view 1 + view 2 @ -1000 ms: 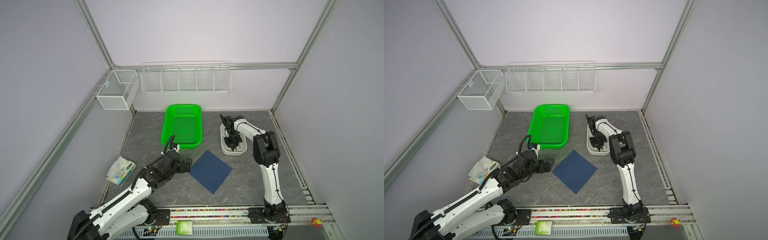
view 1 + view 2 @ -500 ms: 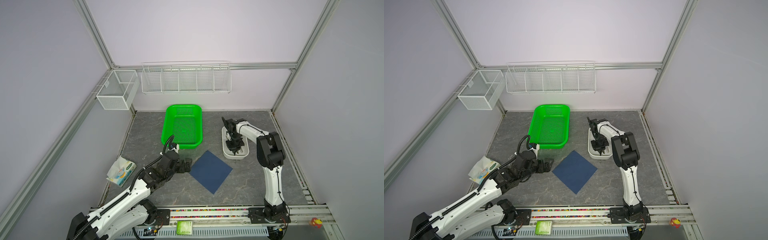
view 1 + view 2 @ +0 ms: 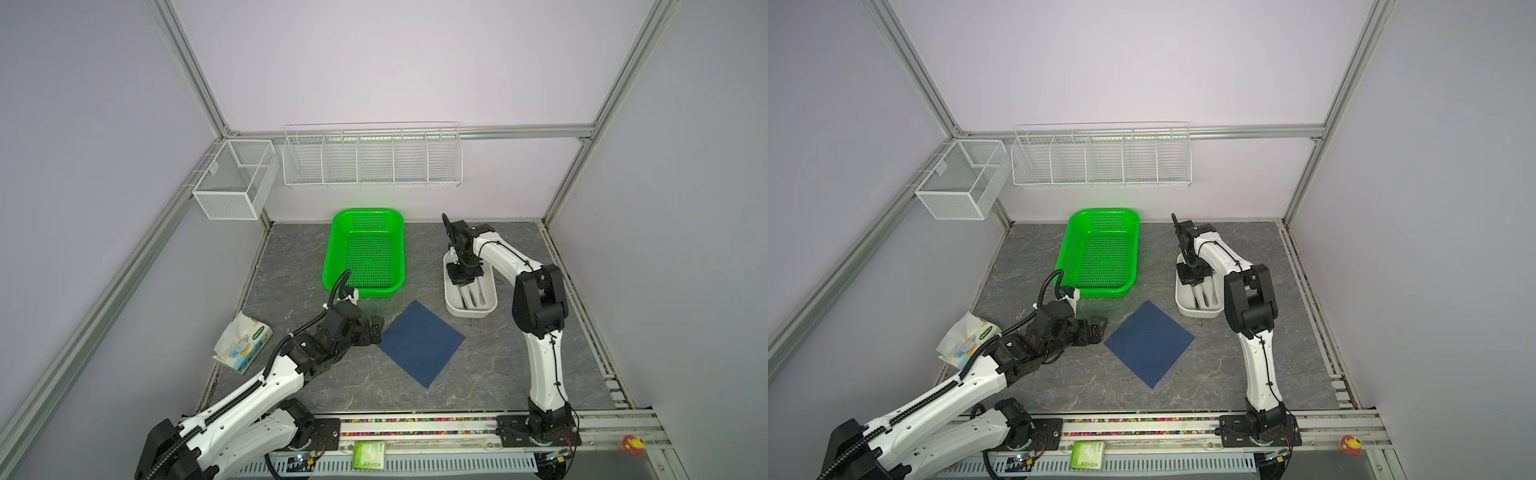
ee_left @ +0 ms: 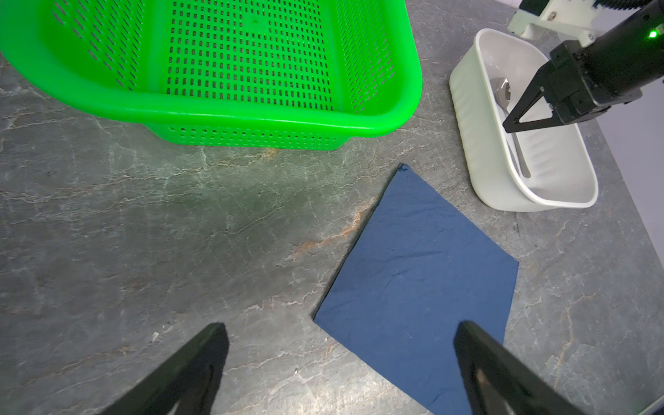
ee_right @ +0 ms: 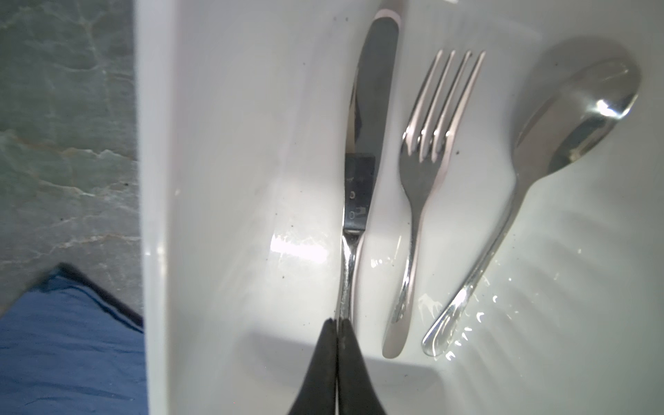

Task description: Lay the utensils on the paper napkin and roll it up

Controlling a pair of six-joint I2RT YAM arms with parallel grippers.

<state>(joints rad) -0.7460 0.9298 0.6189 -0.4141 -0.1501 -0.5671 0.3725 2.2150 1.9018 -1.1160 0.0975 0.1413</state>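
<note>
- Knife [image 5: 359,179] handle sits beneath my shut, empty right gripper [image 5: 337,323], blade pointing straight away along the tub [image 5: 215,179].
- Left gripper [image 4: 339,325] gapes beside the paper napkin [image 4: 413,280].

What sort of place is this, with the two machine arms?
Probably a robot test cell rather than a kitchen: two arms fixed to a rail, plain walls on a metal frame, and staged props: a green basket, a blue napkin, cutlery in a white tub.
</note>
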